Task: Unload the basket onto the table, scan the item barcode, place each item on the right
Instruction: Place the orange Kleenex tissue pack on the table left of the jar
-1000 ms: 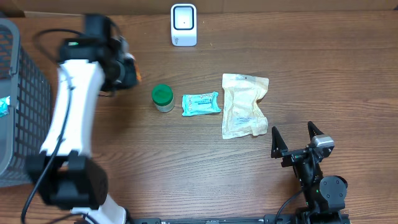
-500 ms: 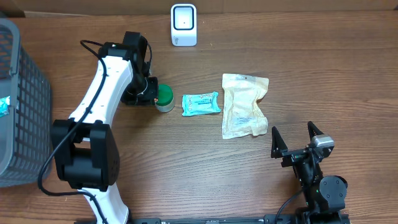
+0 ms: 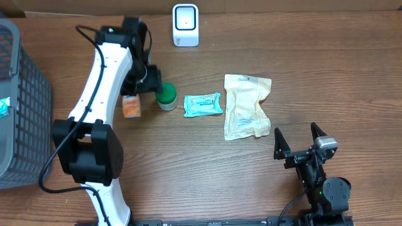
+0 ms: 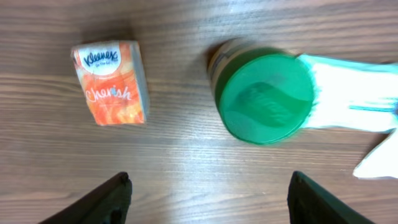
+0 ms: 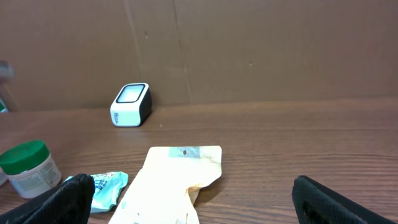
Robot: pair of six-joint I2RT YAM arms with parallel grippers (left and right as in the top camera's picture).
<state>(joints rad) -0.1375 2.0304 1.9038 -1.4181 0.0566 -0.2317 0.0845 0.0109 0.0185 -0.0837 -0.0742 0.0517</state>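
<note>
Left claw point(image 4: 208, 186): spread wide, empty.
Tissue pack point(image 4: 111, 83): ahead-left of claw, lying free.
Green-lidded jar point(image 4: 264, 96): ahead-right; avoid nudging pack.
Right claw point(image 3: 295, 130): open, idle.

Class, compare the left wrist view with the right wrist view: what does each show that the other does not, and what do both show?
Only the left wrist: the orange Kleenex pack lying flat, and the left gripper, open and empty. Only the right wrist: the white scanner, the cardboard wall, and the right gripper, open. Both: the green-lidded jar, the teal packet beside it, the beige pouch, and the wooden table.
</note>
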